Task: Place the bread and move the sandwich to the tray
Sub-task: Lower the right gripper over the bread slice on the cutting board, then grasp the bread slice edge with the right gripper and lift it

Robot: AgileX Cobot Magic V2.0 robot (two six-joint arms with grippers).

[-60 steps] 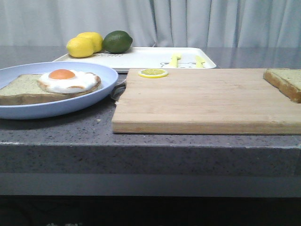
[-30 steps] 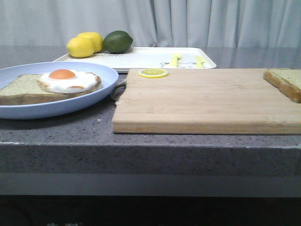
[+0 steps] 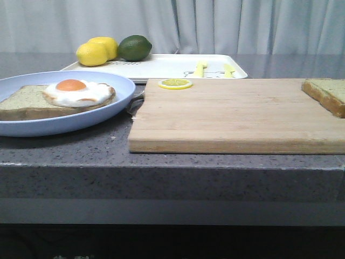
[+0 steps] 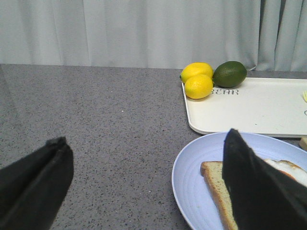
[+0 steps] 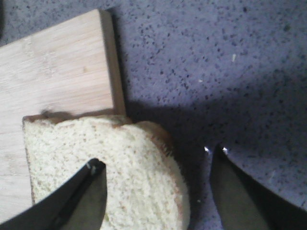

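My right pincer (image 5: pixel 158 191) hangs with its dark fingers spread apart, one over the pale speckled face of the thick brown-crusted slice of bread (image 5: pixel 105 167), the other out over the grey speckled counter (image 5: pixel 216 72) beyond the crust. That loose slice sits at the right edge of the front view, on the corner of the light wooden cutting board (image 3: pixel 237 116) and overhanging it. Over at the left, my left pincer (image 4: pixel 148 187) is spread wide too, gripping nothing, above the rim of the round pale-blue plate (image 3: pixel 121 86), which carries the lower slice topped with the white fried egg and its orange yolk (image 3: pixel 75 90). So, as I read it, this is the first step: fetching the bread. Next I need to drop, straddle the crust edge and close gently, since a soft slice will crush. The flat white rectangular tray (image 3: pixel 172 66) waits at upper centre, behind the board, with two yellow lemons (image 3: pixel 97 51) and a dark green avocado (image 3: pixel 135 47) at its left end.
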